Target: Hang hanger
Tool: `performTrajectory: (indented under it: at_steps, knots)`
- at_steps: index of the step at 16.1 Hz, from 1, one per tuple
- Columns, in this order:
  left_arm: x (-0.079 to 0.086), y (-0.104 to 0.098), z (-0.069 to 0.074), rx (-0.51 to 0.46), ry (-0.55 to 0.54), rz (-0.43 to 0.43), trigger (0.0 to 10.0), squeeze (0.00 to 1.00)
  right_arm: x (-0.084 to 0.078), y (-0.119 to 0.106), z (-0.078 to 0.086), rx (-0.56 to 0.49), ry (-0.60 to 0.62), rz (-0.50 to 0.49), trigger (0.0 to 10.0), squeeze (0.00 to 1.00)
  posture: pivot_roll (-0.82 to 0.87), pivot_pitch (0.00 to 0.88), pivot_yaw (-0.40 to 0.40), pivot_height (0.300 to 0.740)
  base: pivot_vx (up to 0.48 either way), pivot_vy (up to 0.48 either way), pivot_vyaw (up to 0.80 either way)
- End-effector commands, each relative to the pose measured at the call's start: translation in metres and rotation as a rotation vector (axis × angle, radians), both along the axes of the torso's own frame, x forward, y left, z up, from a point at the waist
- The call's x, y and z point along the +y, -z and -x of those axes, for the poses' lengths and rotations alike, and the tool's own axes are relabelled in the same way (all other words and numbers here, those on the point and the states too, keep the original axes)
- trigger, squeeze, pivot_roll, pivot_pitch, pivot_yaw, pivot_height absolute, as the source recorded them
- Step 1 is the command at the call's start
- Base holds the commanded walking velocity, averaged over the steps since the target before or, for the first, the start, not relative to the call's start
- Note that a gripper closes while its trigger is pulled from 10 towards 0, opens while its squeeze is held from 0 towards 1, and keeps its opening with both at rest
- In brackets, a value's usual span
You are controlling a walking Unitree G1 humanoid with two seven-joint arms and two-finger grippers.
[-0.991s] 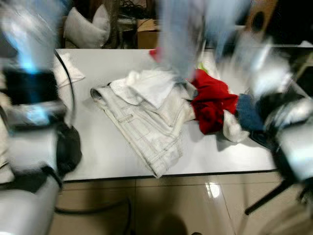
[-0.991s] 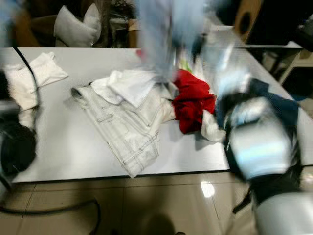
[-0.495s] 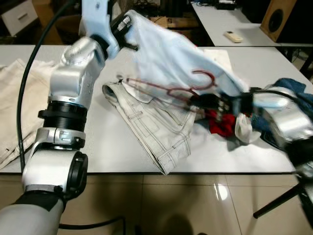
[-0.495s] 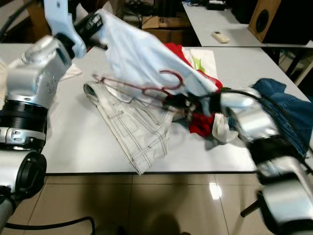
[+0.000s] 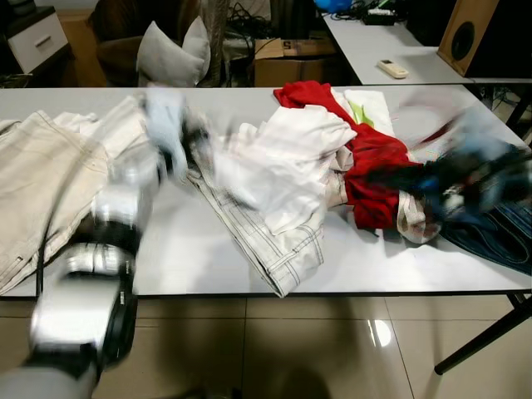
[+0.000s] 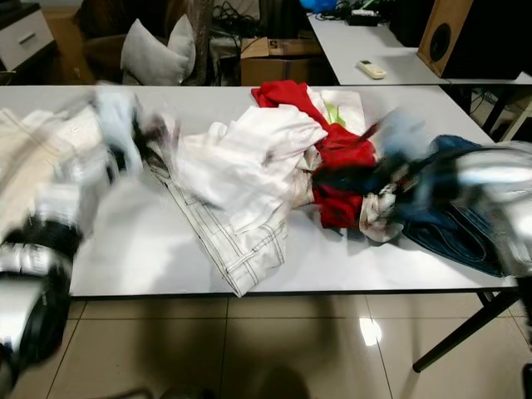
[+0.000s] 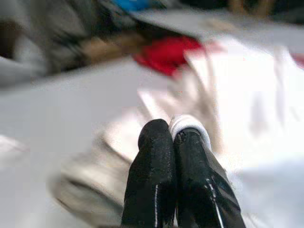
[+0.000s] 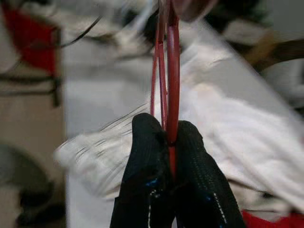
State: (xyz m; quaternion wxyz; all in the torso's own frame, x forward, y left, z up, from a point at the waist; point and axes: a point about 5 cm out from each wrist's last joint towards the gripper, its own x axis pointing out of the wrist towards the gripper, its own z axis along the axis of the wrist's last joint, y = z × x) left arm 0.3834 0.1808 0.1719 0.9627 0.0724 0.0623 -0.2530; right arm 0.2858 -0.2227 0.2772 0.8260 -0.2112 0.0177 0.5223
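on the white table [image 5: 191,249], clothes [image 5: 287,166] lay heaped; above its right side the right gripper [image 8: 164,137] pinched the red hanger [image 8: 168,71], seemingly for carrying. the left gripper [image 7: 173,133], fingers pressed together, nipped pale cloth [image 7: 190,124].

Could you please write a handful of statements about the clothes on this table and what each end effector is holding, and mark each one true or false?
1. The right end effector grips a dark red wire hanger. True.
2. The left end effector is spread wide open. False: its two black fingers are pressed together, with a bit of white fabric between the tips.
3. A bright red garment lies on the white tabletop, beside a crumpled white shirt. True.
4. The pale striped trousers lie on the floor. False: they lie on the tabletop, reaching its near edge.
5. A wooden speaker box stands behind the table. True.
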Motion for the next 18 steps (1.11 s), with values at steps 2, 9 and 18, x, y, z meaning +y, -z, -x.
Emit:
performTrajectory:
  at_steps: [2, 9, 18]
  knots:
    - [-0.006, 0.015, 0.028, 0.022, 0.278, -0.214, 10.0, 1.00, -0.017, -0.003, -0.005, -0.063, 0.265, -0.070, 10.0, 0.00, -0.02, 0.000, 0.089, 0.740, 0.000, 0.000, 0.00]
    - [0.038, -0.015, 0.102, 0.169, 0.491, -0.463, 10.0, 1.00, -0.004, 0.039, -0.014, -0.008, 0.697, -0.372, 10.0, 0.00, -0.01, 0.000, 0.111, 0.740, 0.000, 0.000, 0.00]
    - [0.029, -0.052, 0.063, -0.165, -0.200, -0.001, 10.0, 1.00, 0.037, 0.051, -0.007, -0.115, 1.017, -0.624, 10.0, 0.00, 0.00, 0.000, 0.065, 0.740, 0.000, 0.000, 0.00]
